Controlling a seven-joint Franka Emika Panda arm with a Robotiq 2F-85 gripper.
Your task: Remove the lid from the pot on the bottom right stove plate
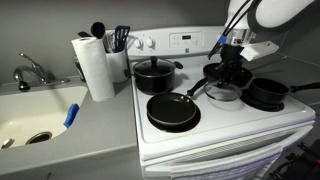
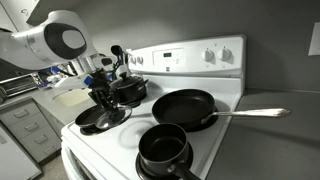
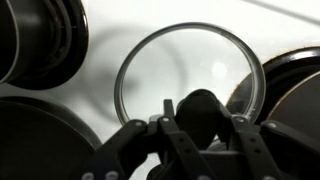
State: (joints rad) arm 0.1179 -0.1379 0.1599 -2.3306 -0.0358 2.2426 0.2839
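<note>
My gripper is shut on the black knob of a round glass lid with a metal rim. Through the glass I see the white stovetop and, at the right, part of a dark burner plate. In both exterior views the gripper holds the lid low over the middle of the stove. It sits between the pans. A small black pot stands uncovered on the front plate beside it. I cannot tell whether the lid touches the stovetop.
A black frying pan sits on another front plate. A lidded black pot and a large skillet stand at the back. A paper towel roll and a sink are beside the stove.
</note>
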